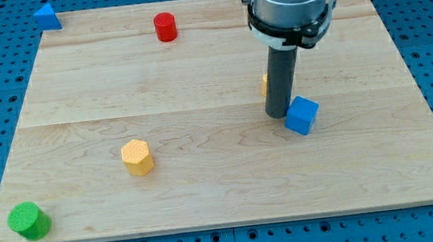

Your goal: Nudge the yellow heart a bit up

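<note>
On the pale wooden worktop [206, 178] I count two yellow blocks, two red, two blue and one green. The arm has no jaws, only an upright dark rod; my tip [278, 115] stands just left of the blue cube [302, 115]. A yellow block [264, 83], shape hidden, peeks from behind the rod, above the cube.

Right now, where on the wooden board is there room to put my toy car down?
The widest bare wood lies between the red cylinder, the yellow hexagon block and the rod. The strip along the view's bottom, right of the green cylinder, is also free. It is crowded around my tip, where the blue cube sits close.
</note>
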Controlling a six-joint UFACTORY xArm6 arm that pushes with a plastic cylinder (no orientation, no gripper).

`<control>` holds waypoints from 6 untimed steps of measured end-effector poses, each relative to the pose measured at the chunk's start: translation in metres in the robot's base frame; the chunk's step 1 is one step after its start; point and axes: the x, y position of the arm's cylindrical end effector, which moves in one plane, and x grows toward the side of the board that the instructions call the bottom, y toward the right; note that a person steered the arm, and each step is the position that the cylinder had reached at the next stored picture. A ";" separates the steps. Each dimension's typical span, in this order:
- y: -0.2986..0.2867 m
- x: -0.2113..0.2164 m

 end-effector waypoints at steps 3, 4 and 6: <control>0.006 -0.043; 0.004 -0.019; 0.047 0.043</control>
